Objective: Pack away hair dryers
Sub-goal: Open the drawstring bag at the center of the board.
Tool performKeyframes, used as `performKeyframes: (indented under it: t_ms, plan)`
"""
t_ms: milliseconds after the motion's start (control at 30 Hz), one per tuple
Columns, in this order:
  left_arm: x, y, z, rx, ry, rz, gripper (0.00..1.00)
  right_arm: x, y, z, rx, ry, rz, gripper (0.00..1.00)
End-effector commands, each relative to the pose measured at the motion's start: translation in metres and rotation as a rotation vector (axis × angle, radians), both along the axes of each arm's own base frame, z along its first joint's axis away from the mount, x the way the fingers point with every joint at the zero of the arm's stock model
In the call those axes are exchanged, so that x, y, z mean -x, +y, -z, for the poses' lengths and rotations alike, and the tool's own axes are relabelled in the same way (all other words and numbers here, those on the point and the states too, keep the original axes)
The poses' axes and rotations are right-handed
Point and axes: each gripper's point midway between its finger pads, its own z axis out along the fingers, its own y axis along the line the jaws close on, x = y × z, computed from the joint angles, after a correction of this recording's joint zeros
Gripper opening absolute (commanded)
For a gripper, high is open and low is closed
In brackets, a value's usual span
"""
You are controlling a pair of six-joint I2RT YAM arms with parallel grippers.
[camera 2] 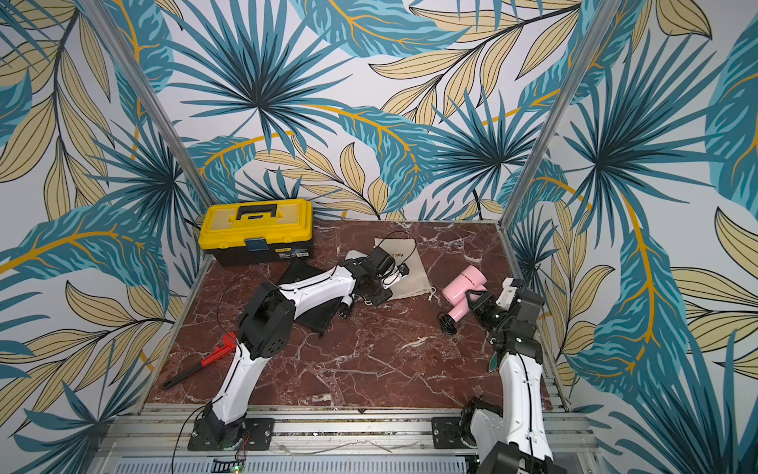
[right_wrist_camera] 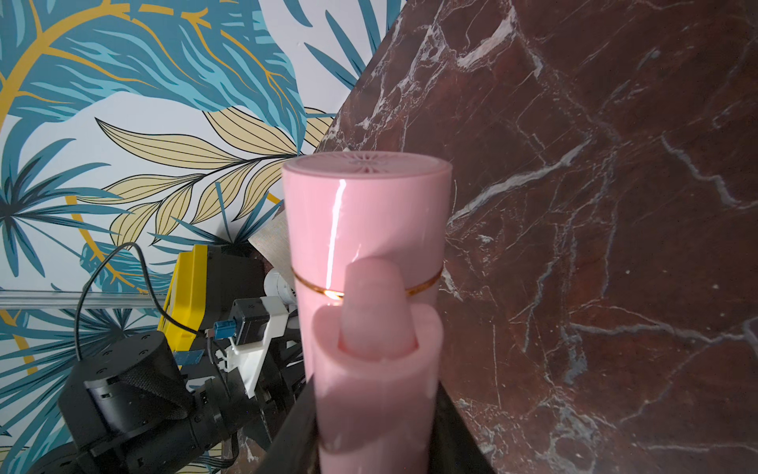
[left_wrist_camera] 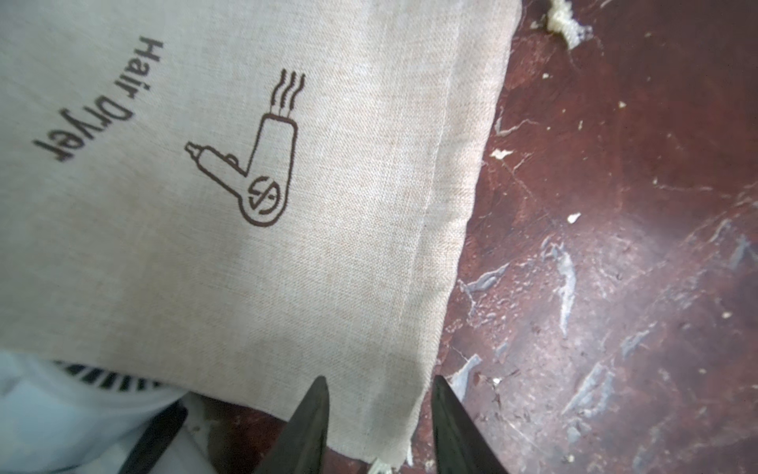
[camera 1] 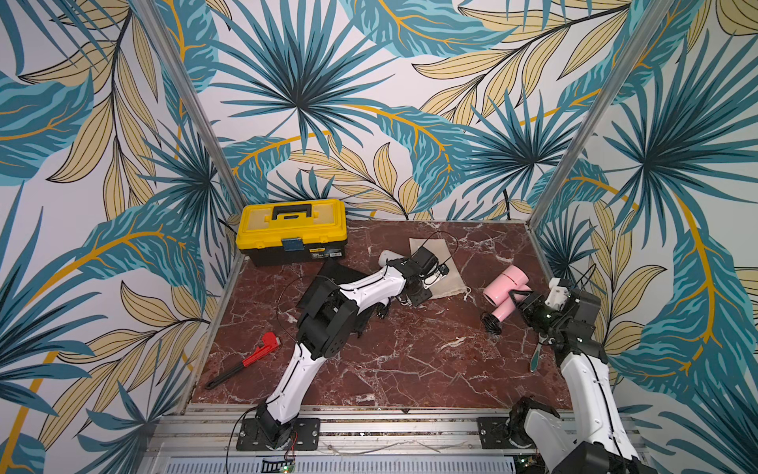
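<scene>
The pink hair dryer (camera 1: 503, 283) (camera 2: 465, 282) (right_wrist_camera: 365, 230) is at the table's right. My right gripper (camera 1: 515, 301) (right_wrist_camera: 375, 390) is shut on its handle, and its black cord (camera 1: 491, 322) is coiled beside it. The white hair dryer (camera 1: 387, 257) (left_wrist_camera: 61, 410) is mostly hidden behind my left arm. My left gripper (camera 1: 416, 296) (left_wrist_camera: 383, 394) hangs over a corner of the beige bag (camera 1: 449, 279) (left_wrist_camera: 287, 246) printed "Hair Dryer". Its jaws stand apart, with that corner between them. A black bag (camera 1: 336, 271) lies flat under the left arm.
A closed yellow toolbox (camera 1: 292, 232) stands at the back left. A red pipe wrench (camera 1: 254, 357) lies near the left edge. A green-handled tool (camera 1: 535, 359) lies by the right arm. Walls enclose the marble table (camera 1: 410, 361) on three sides.
</scene>
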Motion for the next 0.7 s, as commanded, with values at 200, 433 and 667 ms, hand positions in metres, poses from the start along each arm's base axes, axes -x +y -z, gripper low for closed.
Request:
performKeyframes:
  t_ms: [200, 433, 667]
  plan:
    - [0.005, -0.0108, 0.0084, 0.0, 0.03, 0.043, 0.37, 0.0007, 0.0013, -0.0053, 0.008, -0.035, -0.019, 0.11]
    - [0.0031, -0.0069, 0.0124, -0.027, 0.018, 0.03, 0.3, -0.0006, 0.0009, -0.0044, 0.0, -0.036, -0.018, 0.11]
    - [-0.0002, -0.01, 0.0061, -0.014, 0.006, 0.028, 0.29, 0.0006, 0.0024, -0.0008, -0.008, -0.029, -0.024, 0.11]
